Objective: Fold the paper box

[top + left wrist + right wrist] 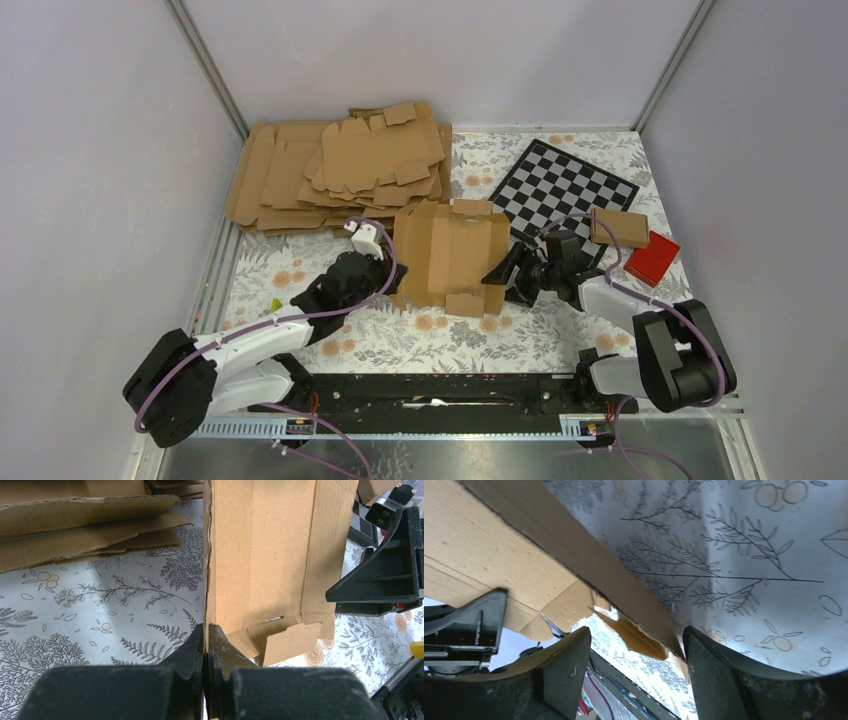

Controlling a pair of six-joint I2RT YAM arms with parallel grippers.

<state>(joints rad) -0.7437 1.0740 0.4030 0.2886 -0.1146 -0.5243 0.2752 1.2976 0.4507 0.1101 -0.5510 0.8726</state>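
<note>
The paper box is a brown die-cut card piece, partly folded, at the table's middle. My left gripper is shut on the box's left wall; in the left wrist view its jaws pinch the upright card edge. My right gripper is open at the box's right edge. In the right wrist view its fingers stand wide apart, with the card's edge just ahead of them and near the right finger.
A thick stack of brown card sheets lies at the back left. A checkerboard lies at the back right, with a small brown carton and a red block beside it. Walls close in on both sides.
</note>
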